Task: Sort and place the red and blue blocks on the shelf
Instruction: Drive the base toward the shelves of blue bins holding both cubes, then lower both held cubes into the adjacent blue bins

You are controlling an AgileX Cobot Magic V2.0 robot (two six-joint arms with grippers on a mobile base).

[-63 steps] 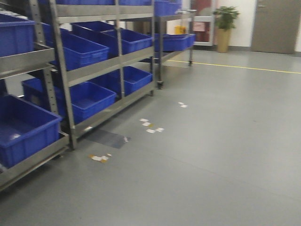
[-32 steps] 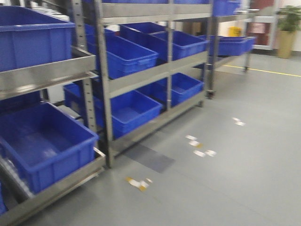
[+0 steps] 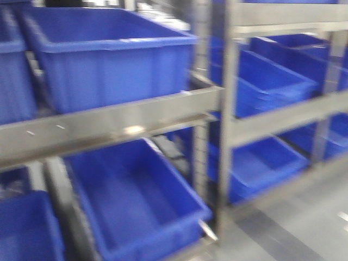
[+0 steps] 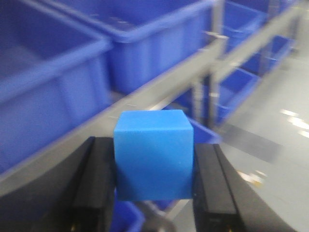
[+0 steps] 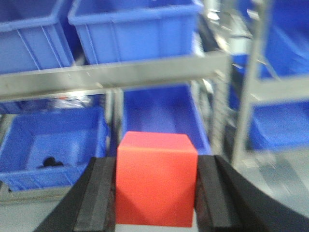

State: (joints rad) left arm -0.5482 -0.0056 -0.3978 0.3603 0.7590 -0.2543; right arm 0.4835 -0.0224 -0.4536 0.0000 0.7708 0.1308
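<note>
Left gripper [image 4: 153,195] clenched on the blue block [image 4: 153,157], held between its two black fingers [image 4: 99,183], one pad on each side face, block upright and square, top face visible, nothing under it

Right gripper [image 5: 155,198] clamped on the red block [image 5: 155,176] the same way, black fingers [image 5: 212,193] pressed on both side faces, block upright, off any surface

Neither block is on the shelf [image 3: 109,128]; both are in the air in front of its front edge

Front view heavily motion blurred. It shows the steel front rail of a tier crossing the left half, an upright post [image 3: 228,109] right of centre, and more tiers going back to the right

Upper bin [image 3: 109,60], large and blue, sits on that rail's tier. Lower bin [image 3: 136,206] sits on the tier beneath, tilted toward the front edge, inside looks bare as far as blur allows

More blue bins at both side edges of the view and on the neighbouring bays

Right wrist view: a tier rail runs across above the red block, two blue bins on it, and two more on the tier below. The lower left bin [image 5: 48,140] has a small dark object [image 5: 50,162] inside, too blurred to identify

Left wrist view: shelf runs diagonally behind the blue block, bins on its tiers

Grey floor [image 3: 304,228] at lower right of the front view, with pale marks
</note>
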